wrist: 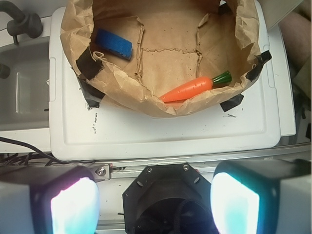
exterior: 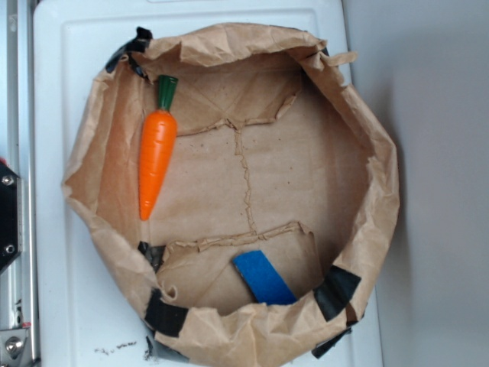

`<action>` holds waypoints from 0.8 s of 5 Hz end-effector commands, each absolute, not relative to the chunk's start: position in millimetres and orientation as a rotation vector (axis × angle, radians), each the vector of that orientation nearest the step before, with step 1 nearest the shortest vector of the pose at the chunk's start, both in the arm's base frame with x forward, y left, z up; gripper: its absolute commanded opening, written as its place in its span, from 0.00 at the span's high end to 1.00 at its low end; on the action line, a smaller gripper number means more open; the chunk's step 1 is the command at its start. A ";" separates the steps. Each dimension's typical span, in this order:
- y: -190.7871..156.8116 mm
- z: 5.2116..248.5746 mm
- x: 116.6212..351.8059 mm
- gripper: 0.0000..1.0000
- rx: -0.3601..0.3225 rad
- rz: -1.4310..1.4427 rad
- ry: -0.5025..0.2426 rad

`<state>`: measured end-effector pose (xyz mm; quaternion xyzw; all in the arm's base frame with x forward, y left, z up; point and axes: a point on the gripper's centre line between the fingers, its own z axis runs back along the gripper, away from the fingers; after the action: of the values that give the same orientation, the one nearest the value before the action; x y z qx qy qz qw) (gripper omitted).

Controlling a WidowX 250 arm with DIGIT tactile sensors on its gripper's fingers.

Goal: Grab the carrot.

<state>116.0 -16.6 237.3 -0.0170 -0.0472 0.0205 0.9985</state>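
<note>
The carrot (exterior: 157, 155), glossy orange with a dark green stem, lies inside the brown paper bag basket (exterior: 367, 164) along its left wall, stem toward the top. From the wrist camera the carrot (wrist: 191, 89) rests behind the basket's near wall. My gripper (wrist: 155, 202) is open, its two fingers wide apart with nothing between them. It hangs over the black robot base, well short of the basket. The exterior view does not show the gripper.
A flat blue rectangular piece (exterior: 263, 277) lies at the basket's bottom edge, and shows as the blue piece (wrist: 113, 43) far left. The basket stands on a white tray (exterior: 69, 298). Black tape patches (exterior: 164, 313) hold its rim. The black robot base (wrist: 165, 197) is below the gripper.
</note>
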 end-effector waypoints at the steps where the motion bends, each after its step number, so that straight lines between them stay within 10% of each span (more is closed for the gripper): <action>1: -16.6 237.3 116.0 0.00 -0.034 0.041 -0.094; 4: -11.1 224.8 207.5 0.00 -0.022 0.142 -0.155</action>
<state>202.9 -16.5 211.4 -0.0115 -0.0533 0.0674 0.9962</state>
